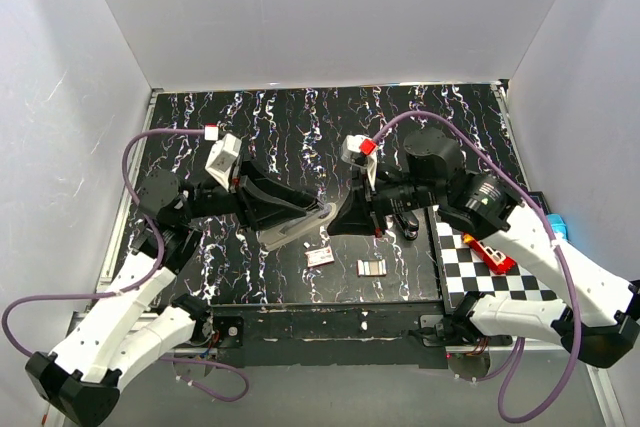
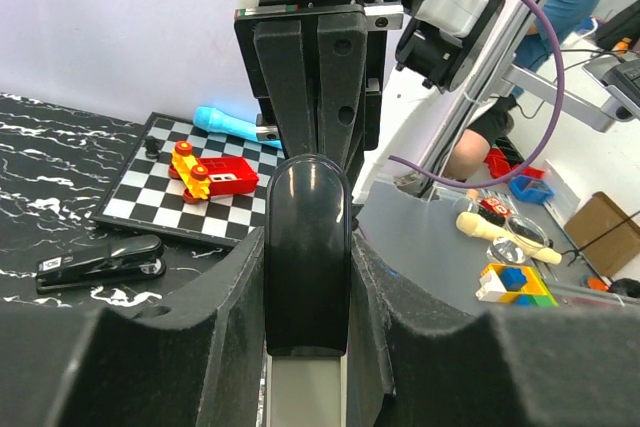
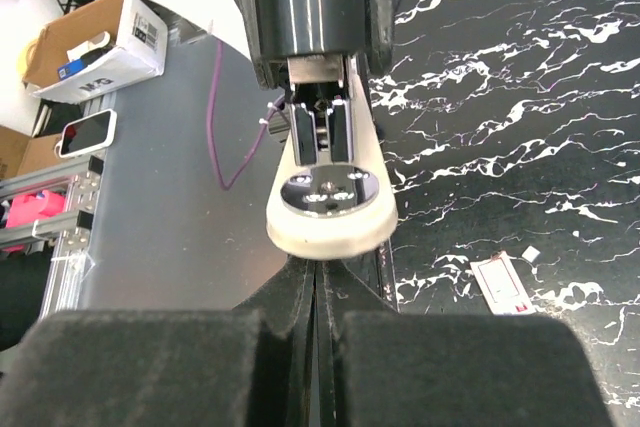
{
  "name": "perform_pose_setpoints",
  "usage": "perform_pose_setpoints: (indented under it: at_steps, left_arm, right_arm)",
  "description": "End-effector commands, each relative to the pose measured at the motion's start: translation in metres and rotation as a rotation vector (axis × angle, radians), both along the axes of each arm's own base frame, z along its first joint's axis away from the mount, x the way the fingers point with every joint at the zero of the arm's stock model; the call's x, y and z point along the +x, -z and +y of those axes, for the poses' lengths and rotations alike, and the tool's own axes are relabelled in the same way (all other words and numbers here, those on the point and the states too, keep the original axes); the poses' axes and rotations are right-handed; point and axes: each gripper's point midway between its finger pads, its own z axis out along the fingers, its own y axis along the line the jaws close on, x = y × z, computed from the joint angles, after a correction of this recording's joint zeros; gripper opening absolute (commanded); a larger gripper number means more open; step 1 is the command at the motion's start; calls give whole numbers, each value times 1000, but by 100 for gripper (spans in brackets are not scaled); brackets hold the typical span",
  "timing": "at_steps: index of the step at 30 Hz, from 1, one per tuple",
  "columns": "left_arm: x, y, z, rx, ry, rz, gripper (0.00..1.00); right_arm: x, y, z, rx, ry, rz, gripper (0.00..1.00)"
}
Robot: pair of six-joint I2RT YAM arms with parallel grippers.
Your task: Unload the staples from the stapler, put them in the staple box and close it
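Though lifted high above mid-table (image 1: 300, 137), the stapler (image 1: 297, 229) sits tilted in the left gripper (image 2: 305, 287), whose fingers clamp its black top from both sides. Right gripper (image 1: 345, 219) meets the stapler's white nose w/ jaws pressed together. A staple strip (image 1: 371, 267) lies nearby.

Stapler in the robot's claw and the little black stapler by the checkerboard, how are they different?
The held stapler has a black top and a pale base; the black stapler is black all over with a white label. The held stapler is clamped in the left gripper; the black stapler lies flat on the table, untouched. Both are staplers.
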Motion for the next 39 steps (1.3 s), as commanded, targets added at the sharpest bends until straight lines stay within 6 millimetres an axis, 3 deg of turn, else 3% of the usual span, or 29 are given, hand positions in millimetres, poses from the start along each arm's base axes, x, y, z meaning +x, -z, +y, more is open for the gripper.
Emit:
perform_pose_setpoints:
  at_steps: [1, 9, 16, 24, 32, 39]
  left_arm:
    - [-6, -12, -1, -48, 48, -33, 0]
    - [-1, 10, -10, 0, 115, 12, 0]
    - [-15, 30, -20, 86, 307, 55, 0]
    - [-27, 45, -35, 157, 428, 61, 0]
    - [-31, 39, -40, 152, 455, 40, 0]
    - [-30, 32, -42, 140, 425, 23, 0]
  right_arm:
    - [-4, -30, 7, 84, -54, -50, 1]
    - [4, -49, 22, 110, -87, -75, 1]
    - [6, -62, 28, 92, -153, -121, 1]
    - [-4, -57, 31, 52, -284, -101, 1]
    - [-11, -41, 41, 18, -349, -73, 1]
    - [-3, -29, 54, 8, -301, -73, 1]
